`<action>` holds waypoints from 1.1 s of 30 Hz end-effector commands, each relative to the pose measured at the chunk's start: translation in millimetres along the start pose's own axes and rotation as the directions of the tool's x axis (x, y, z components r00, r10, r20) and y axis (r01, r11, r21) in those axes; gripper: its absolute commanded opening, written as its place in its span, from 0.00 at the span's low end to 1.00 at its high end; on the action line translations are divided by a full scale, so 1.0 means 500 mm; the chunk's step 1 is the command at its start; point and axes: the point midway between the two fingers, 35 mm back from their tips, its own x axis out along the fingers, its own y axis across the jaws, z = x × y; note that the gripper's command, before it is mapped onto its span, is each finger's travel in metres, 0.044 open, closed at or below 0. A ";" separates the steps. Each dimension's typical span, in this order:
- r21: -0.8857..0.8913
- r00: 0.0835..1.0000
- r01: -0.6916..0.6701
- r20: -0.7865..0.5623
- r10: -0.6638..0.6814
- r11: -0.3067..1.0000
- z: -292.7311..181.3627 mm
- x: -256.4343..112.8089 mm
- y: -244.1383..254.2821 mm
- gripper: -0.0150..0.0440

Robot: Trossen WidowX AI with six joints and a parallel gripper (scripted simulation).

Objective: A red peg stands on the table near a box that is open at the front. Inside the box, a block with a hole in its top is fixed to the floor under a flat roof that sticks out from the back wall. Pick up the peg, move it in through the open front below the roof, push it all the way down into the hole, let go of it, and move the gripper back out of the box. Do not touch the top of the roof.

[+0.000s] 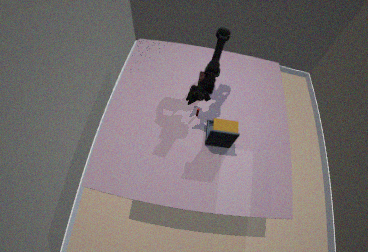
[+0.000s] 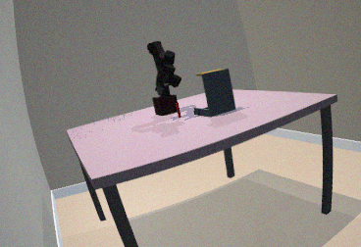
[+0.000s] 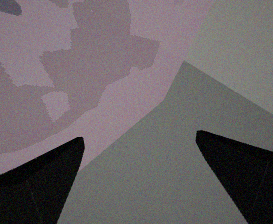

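Note:
The red peg stands on the table, close to the arm's base and beside the box; it does not show in the wrist view. The dark box stands past the peg, with a yellow roof at its top. The block and its hole cannot be made out. My gripper is open and empty, its black fingers wide apart in the wrist view. It hangs in the air above the table, higher than the peg; the top view shows it near the peg in the picture.
The pink table top carries shadows of the arm and box. The wrist view looks over the table and past its edge onto grey surfaces. A dark patch at that view's upper left corner is unclear.

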 end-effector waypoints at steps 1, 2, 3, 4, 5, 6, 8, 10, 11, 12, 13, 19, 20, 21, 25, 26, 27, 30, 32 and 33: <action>-0.166 0.999 0.008 0.045 0.000 0.986 0.026 0.000 0.009 1.00; -0.201 0.999 0.011 0.053 -0.001 0.980 0.031 -0.001 0.011 1.00; -0.235 0.998 0.016 0.062 -0.001 0.972 0.036 -0.001 0.012 1.00; -0.269 0.998 0.020 0.070 -0.001 0.963 0.042 -0.001 0.013 1.00; -0.303 0.997 0.025 0.078 -0.002 0.953 0.046 -0.002 0.015 1.00; -0.336 0.996 0.031 0.087 -0.002 0.941 0.051 -0.002 0.016 1.00; -0.401 0.995 0.044 0.103 -0.002 0.915 0.061 -0.003 0.020 1.00; -0.464 0.993 0.058 0.120 -0.003 0.884 0.071 -0.005 0.023 1.00; -0.494 0.992 0.066 0.128 -0.003 0.867 0.076 -0.005 0.024 1.00; -0.523 0.991 0.074 0.136 -0.002 0.849 0.081 -0.006 0.026 1.00; -0.552 0.990 0.082 0.144 -0.002 0.830 0.086 -0.007 0.028 1.00; -0.708 0.981 0.139 0.192 0.000 0.693 0.114 -0.012 0.039 1.00; -0.731 0.980 0.149 0.200 0.000 0.666 0.118 -0.013 0.041 1.00; -0.752 0.978 0.159 0.208 0.001 0.639 0.123 -0.014 0.043 1.00; -0.827 0.971 0.202 0.240 0.004 0.524 0.141 -0.018 0.052 1.00; -0.841 0.969 0.211 0.246 0.005 0.499 0.144 -0.019 0.053 1.00; -0.848 0.968 0.216 0.250 0.005 0.483 0.147 -0.020 0.054 1.00; -0.851 0.968 0.218 0.251 0.006 0.478 0.147 -0.020 0.055 1.00; -0.851 0.968 0.218 0.251 0.006 0.478 0.147 -0.020 0.055 1.00; -0.851 0.968 0.218 0.251 0.006 0.478 0.147 -0.020 0.055 1.00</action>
